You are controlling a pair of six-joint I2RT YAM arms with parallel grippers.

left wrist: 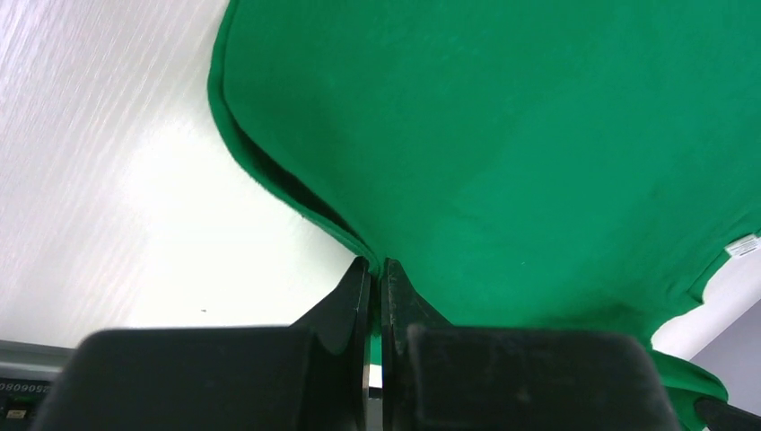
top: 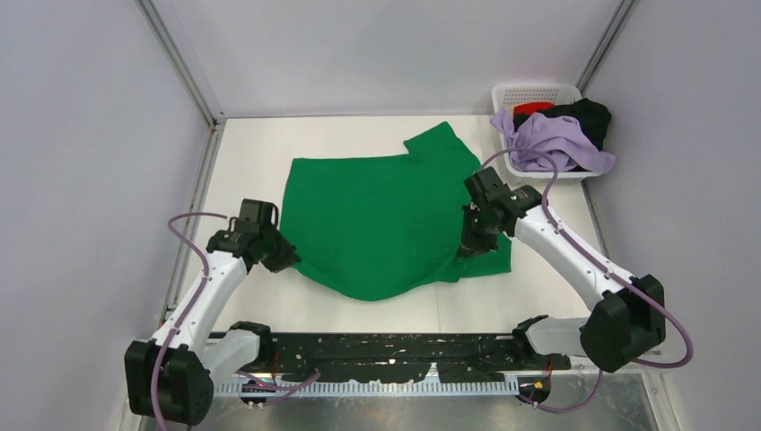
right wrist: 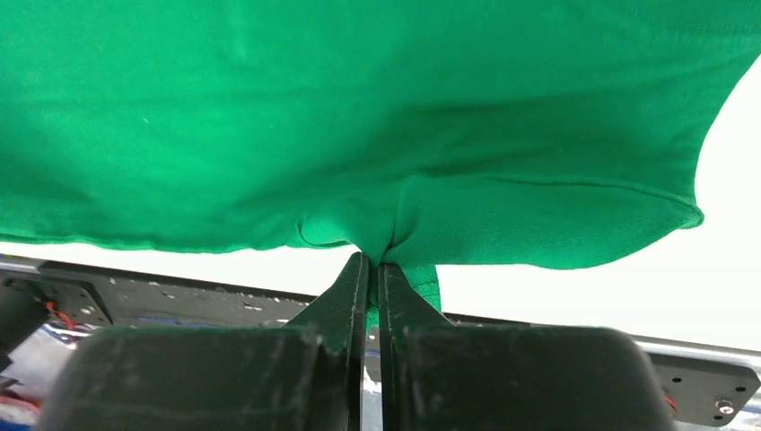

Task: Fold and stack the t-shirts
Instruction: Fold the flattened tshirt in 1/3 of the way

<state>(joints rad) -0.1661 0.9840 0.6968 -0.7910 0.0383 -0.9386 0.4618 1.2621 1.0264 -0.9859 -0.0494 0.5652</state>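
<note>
A bright green t-shirt (top: 377, 215) lies spread across the middle of the white table, one sleeve (top: 440, 144) pointing to the far right. My left gripper (top: 285, 259) is shut on the shirt's near-left edge; in the left wrist view (left wrist: 377, 265) a fold of green cloth (left wrist: 538, 135) is pinched between its black fingers. My right gripper (top: 468, 249) is shut on the shirt's near-right edge, and in the right wrist view (right wrist: 372, 259) the green cloth (right wrist: 359, 117) bunches at the fingertips. Lavender (top: 561, 142), black (top: 592, 117) and red (top: 534, 109) t-shirts are heaped in the basket.
A white slotted plastic basket (top: 529, 92) stands at the far right corner. Grey walls with metal rails (top: 184, 72) close in the table on three sides. The black base rail (top: 386, 355) of the arms runs along the near edge.
</note>
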